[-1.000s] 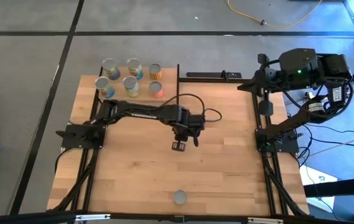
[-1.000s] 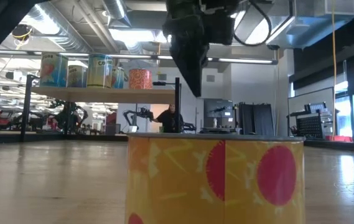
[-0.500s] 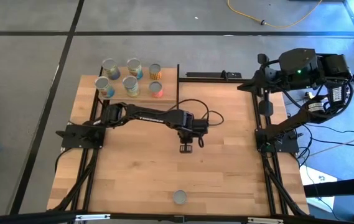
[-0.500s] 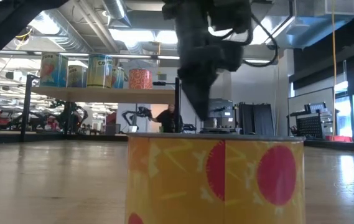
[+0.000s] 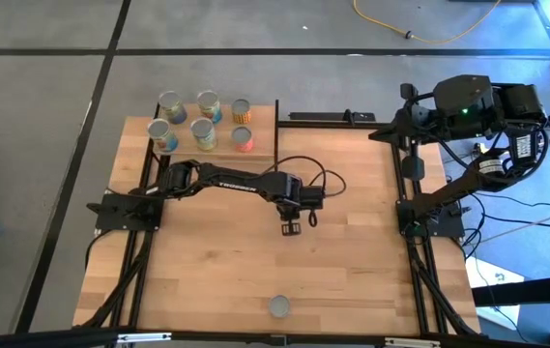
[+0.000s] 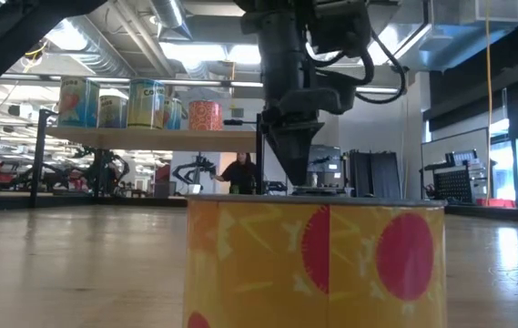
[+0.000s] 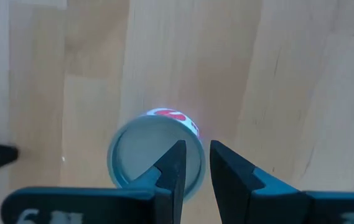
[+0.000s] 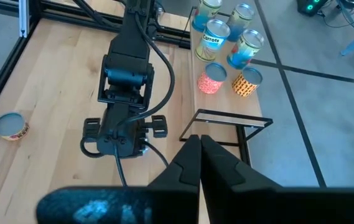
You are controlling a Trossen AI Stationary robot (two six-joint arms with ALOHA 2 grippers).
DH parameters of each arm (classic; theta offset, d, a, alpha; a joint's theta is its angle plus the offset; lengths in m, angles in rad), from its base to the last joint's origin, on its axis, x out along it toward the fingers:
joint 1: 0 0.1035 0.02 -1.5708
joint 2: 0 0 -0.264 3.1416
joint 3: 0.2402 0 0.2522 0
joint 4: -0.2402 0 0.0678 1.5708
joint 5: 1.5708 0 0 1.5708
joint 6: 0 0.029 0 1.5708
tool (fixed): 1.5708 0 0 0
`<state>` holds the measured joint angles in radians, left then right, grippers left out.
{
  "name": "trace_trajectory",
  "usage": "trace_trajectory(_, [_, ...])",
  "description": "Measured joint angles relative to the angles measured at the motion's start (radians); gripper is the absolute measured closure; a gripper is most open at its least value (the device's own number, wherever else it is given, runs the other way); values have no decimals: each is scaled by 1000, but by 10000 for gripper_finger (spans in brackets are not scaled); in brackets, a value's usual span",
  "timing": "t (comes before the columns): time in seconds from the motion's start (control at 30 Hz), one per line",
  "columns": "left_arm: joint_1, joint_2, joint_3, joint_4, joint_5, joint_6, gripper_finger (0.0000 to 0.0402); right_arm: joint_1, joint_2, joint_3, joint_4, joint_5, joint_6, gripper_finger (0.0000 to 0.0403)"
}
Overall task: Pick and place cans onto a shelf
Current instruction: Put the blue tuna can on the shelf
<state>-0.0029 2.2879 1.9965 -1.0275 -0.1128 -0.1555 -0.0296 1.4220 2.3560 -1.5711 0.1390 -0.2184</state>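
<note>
One can stands alone near the table's near edge: silver top in the high view [image 5: 280, 306], yellow-orange label with red circles in the low view [image 6: 313, 264]. It also shows in the left wrist view [image 7: 155, 165] and the right wrist view [image 8: 12, 124]. Several cans [image 5: 202, 132] stand upright on the shelf [image 5: 265, 118] at the far left, also in the low view [image 6: 149, 105]. My left gripper [image 5: 290, 229] hangs over the table's middle, pointing down [image 6: 291, 178], its fingers a narrow gap apart [image 7: 198, 149] and empty. My right gripper [image 8: 198, 142] is shut and raised off the table's right side.
A black metal bracket [image 5: 328, 118] lies along the far edge right of the shelf. The shelf's black posts [image 6: 260, 150] stand at its ends. Bare wood lies between my left gripper and the lone can. A person [image 6: 240, 173] shows in the room behind.
My left gripper has gone a little toward the table's right edge and down, and has tipped from slanting to pointing straight down. The cans have stayed where they were.
</note>
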Motion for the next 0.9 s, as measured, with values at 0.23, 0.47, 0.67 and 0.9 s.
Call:
trace_trajectory(0.23, [6,0,0,4,25,-193,337,0,0,0,0,0,0,397])
trace_trajectory(0.47, [9,0,0,5,80,-314,337,0,0,0,0,0,0,397])
trace_trajectory(0.67, [11,0,0,5,66,-368,337,0,0,0,0,0,0,397])
trace_trajectory(0.9, [11,0,0,5,36,-426,337,0,0,0,0,0,3,397])
